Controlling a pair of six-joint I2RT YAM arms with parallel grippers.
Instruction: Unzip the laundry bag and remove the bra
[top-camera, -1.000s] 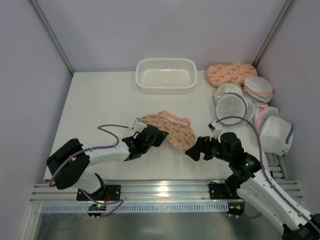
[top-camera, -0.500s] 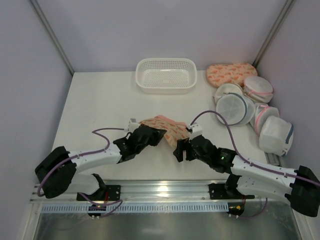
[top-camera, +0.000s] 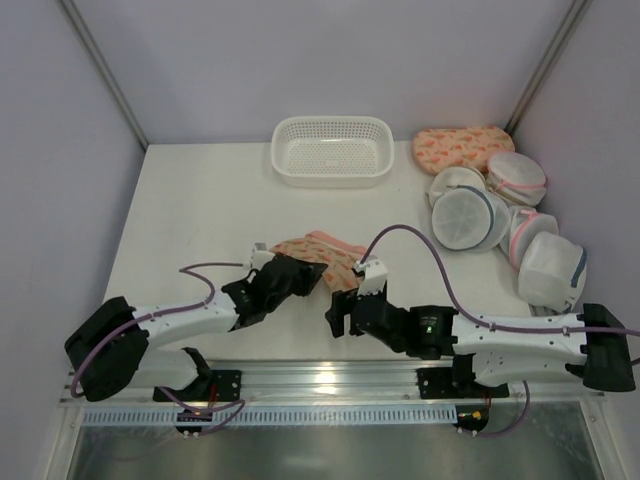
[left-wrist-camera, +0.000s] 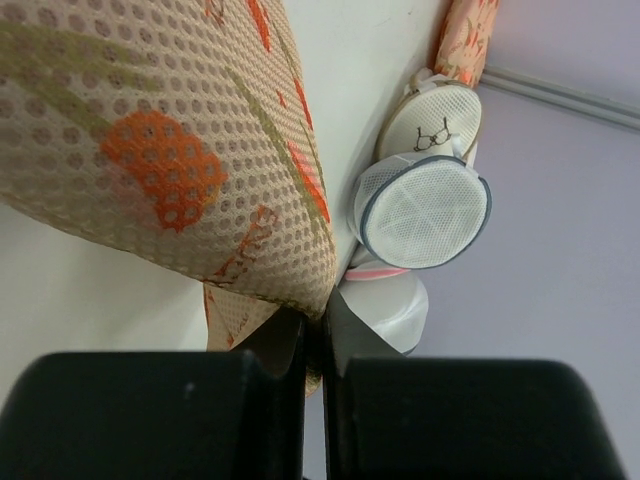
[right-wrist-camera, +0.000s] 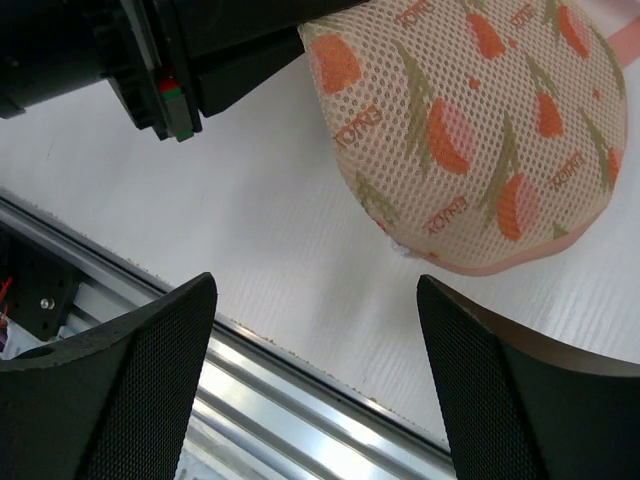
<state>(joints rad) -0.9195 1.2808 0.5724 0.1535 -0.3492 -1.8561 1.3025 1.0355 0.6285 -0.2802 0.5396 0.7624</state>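
Observation:
The laundry bag (top-camera: 322, 250), cream-peach mesh with orange print and pink edging, lies mid-table, its near edge lifted and bunched. My left gripper (top-camera: 306, 272) is shut on the middle of that edge; in the left wrist view the bag (left-wrist-camera: 150, 150) hangs over the fingers, its fabric pinched in the left gripper (left-wrist-camera: 318, 330). My right gripper (top-camera: 338, 312) is well above the table's near edge, just in front of the bag. In the right wrist view it (right-wrist-camera: 315, 290) stands open and empty, with the bag (right-wrist-camera: 470, 130) beyond its fingertips. The bra is hidden.
A white basket (top-camera: 332, 150) stands at the back. A second printed bag (top-camera: 462, 146) and several round white mesh bags (top-camera: 465, 215) crowd the right side. The aluminium rail (top-camera: 330, 378) runs along the near edge, right under my right gripper.
My right arm has swung left to the bag's near end, its jaws narrowing slightly. The left gripper has drawn the bag slightly leftward.

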